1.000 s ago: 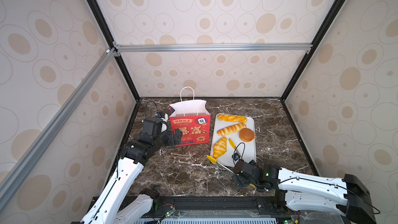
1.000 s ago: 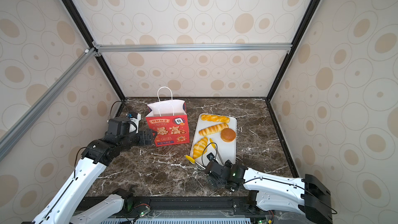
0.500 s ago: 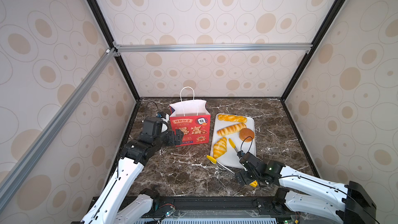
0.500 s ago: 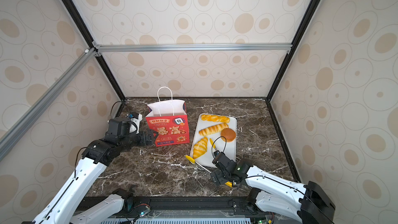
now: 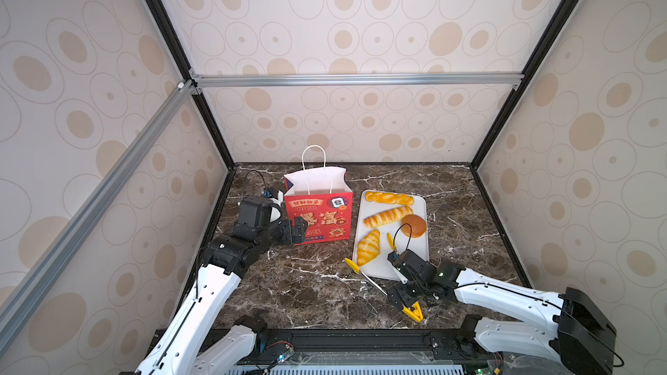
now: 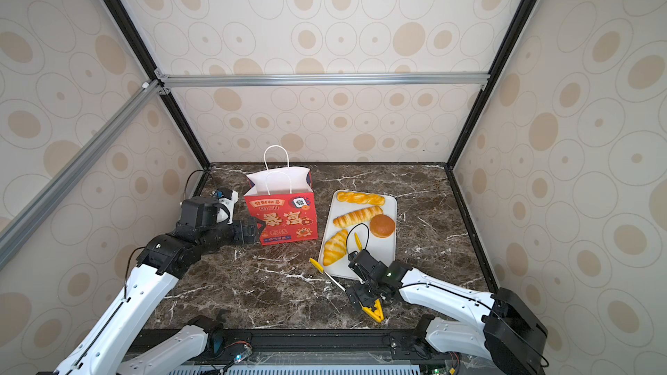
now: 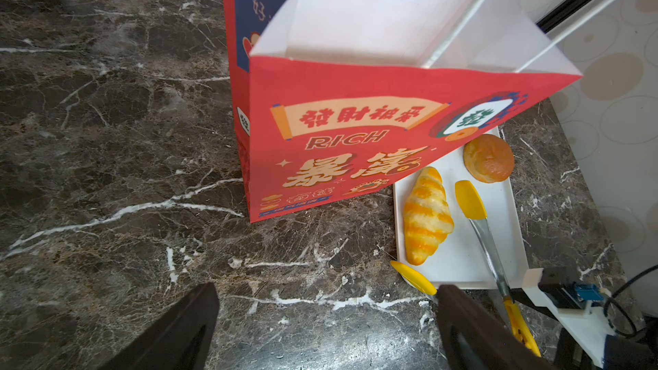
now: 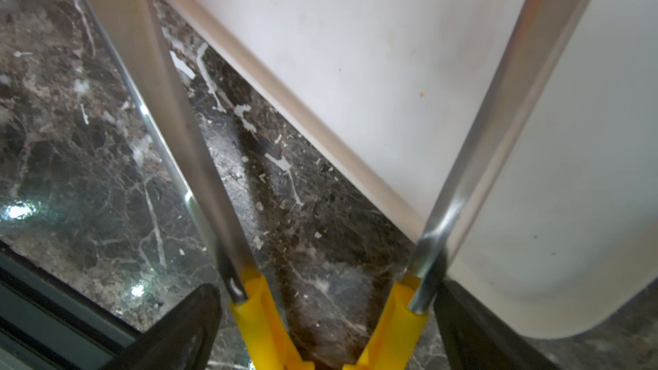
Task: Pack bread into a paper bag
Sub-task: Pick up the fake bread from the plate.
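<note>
Spread astride the tongs (image 8: pixel 194 172), the right claw (image 8: pixel 331 318) may close off-centre and skid them, while the left claw (image 7: pixel 327 293), also spread, could dent the paper bag (image 7: pixel 338 144).

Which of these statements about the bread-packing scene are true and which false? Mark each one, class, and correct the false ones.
1. The paper bag stands upright with its mouth open. True.
2. The croissant lies inside the bag. False: it lies on the white tray.
3. Both the left gripper and the right gripper are open. True.
4. The tongs lie wholly on the tray. False: one arm lies over the tray, and the other arm and the yellow hinge end lie on the marble table.
5. The round bun lies on the tray. True.
</note>
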`<action>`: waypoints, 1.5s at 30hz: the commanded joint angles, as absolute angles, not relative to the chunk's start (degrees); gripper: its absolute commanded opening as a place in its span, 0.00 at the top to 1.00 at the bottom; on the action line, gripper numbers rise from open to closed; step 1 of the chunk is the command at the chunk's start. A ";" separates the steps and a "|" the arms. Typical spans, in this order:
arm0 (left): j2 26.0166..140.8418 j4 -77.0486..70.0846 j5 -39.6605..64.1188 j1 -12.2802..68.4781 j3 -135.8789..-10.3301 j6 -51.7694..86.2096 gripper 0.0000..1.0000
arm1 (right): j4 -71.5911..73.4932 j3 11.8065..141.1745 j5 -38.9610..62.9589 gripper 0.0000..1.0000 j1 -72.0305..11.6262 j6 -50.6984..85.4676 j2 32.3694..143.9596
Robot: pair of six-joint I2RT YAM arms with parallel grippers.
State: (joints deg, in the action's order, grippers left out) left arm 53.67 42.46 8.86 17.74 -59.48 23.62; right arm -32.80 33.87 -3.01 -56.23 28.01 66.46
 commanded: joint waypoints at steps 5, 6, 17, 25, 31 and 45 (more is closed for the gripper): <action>53.77 41.92 8.49 17.47 -59.90 24.04 0.01 | -34.16 37.03 -8.73 0.00 -63.51 28.46 74.36; 53.86 41.92 8.46 17.49 -59.90 24.04 0.01 | -34.32 37.22 -9.92 0.00 -64.94 29.18 75.89; 53.87 41.92 8.51 17.49 -59.79 24.04 0.01 | -40.56 43.94 -18.20 0.22 -72.22 34.92 89.63; 53.92 41.92 8.48 17.49 -59.92 23.99 0.01 | -42.39 43.95 -18.71 0.46 -72.68 35.85 86.59; 54.19 41.84 8.48 17.49 -60.06 23.99 0.01 | -43.81 43.57 -18.91 0.49 -73.48 34.99 78.89; 54.57 41.84 8.54 17.49 -60.38 23.91 0.01 | -55.22 46.75 -14.70 0.55 -76.37 34.28 61.46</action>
State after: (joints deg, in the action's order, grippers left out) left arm 54.35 42.46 8.69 17.74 -59.48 23.62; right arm -51.22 44.75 -16.21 -75.81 34.83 64.23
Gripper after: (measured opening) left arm 0.987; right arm 0.605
